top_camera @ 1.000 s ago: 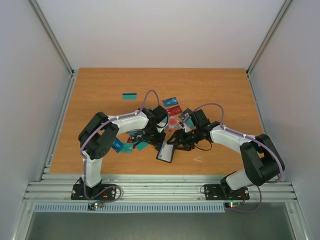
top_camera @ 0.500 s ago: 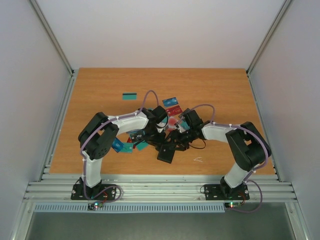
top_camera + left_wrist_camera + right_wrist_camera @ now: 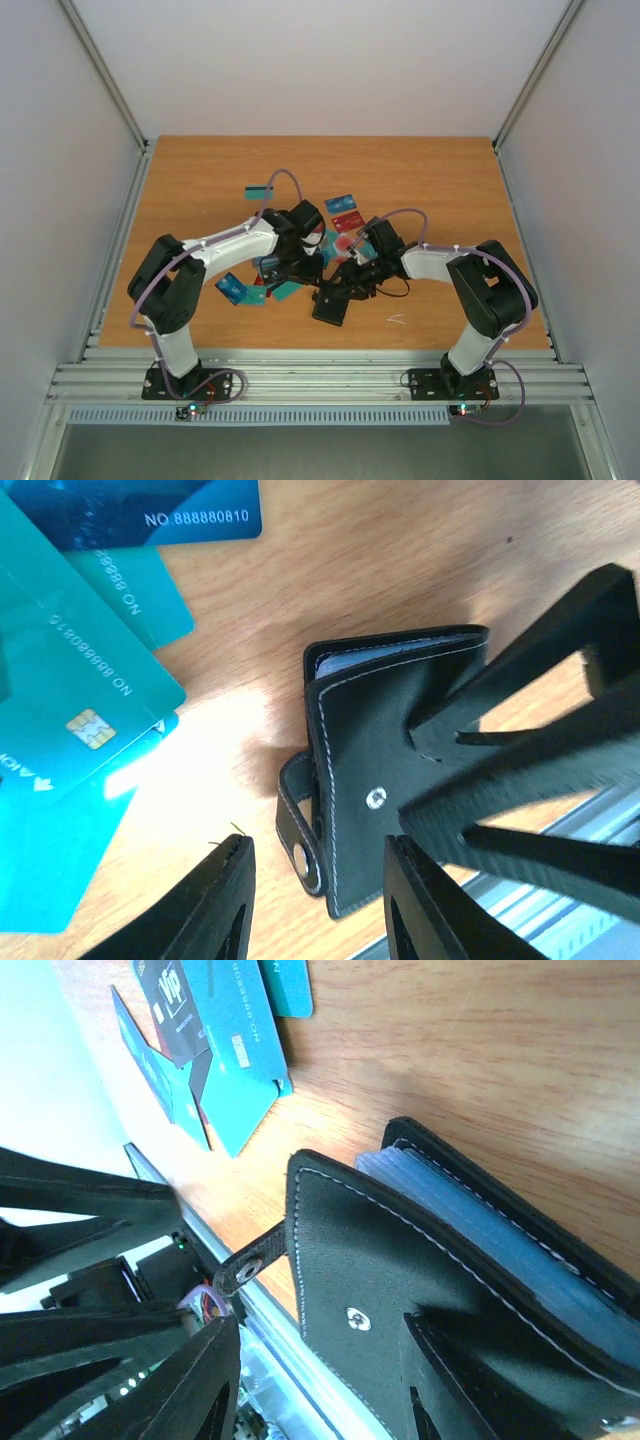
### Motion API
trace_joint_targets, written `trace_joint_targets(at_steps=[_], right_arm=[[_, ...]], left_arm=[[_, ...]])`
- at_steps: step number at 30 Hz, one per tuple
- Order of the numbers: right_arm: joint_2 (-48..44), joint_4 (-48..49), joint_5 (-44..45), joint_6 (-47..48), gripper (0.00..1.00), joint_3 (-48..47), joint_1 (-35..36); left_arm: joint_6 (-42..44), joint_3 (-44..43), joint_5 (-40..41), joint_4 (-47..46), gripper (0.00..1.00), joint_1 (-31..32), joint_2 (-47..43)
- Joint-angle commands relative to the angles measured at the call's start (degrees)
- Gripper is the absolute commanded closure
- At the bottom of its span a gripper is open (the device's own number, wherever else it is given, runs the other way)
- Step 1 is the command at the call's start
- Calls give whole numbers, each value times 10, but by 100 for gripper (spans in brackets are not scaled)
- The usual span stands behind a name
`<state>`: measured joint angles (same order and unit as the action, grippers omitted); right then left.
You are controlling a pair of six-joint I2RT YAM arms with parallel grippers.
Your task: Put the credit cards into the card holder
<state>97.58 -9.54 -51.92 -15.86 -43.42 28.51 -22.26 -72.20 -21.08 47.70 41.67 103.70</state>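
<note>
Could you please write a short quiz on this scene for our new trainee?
1. True or false: the holder's strap is snapped shut.
2. The card lying alone on the table is: A red, B teal, C grey.
3. Fill in: the plastic sleeves inside the holder look ___.
Key: 1 false; 2 B; 3 blue.
</note>
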Motion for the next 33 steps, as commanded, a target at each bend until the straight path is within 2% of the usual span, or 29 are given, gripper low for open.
trace_joint_targets(at_steps=[1,7,15,22,33], right_arm=[[5,-2,6,12,57,-19,3],[-5,-16,-3,12,72,-36,6],[16,-11,-18,14,79,-44,20],[53,-8,-18,30,80,-57,23],[82,-74,33,80,81,-86,19]], left_arm=[[-1,7,-11,18,63,-10,-41],[14,31,-26,15,66,-15,-68],[37,49,-35,5,74,-15,-68],[51,49,-37,7,75,-17,-48],[51,45,-39,-8,76,-21,-17]])
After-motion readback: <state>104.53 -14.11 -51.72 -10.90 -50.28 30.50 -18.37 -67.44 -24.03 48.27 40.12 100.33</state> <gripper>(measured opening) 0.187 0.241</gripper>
